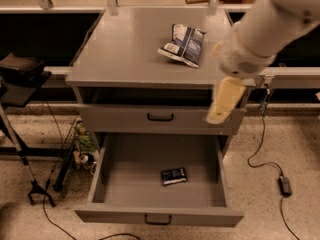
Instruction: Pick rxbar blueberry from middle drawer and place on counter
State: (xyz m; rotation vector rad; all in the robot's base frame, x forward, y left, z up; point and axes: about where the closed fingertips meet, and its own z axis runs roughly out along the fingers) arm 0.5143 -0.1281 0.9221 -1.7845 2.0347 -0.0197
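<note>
The rxbar blueberry (174, 176), a small dark blue bar with white print, lies flat on the floor of the open middle drawer (125, 189), right of its centre. The grey counter (125, 49) tops the cabinet. My gripper (220, 113) hangs on the white arm, pointing down in front of the cabinet's right front corner. It is higher than the counter top, well above and to the right of the bar. It holds nothing that I can see.
A blue-and-white chip bag (184, 44) lies on the counter's right half. The shallower upper drawer (160, 117) is slightly open. A black stand (20, 79) is at the left, small clutter (82, 151) beside the drawer, and a cable with adapter (284, 185) on the floor at right.
</note>
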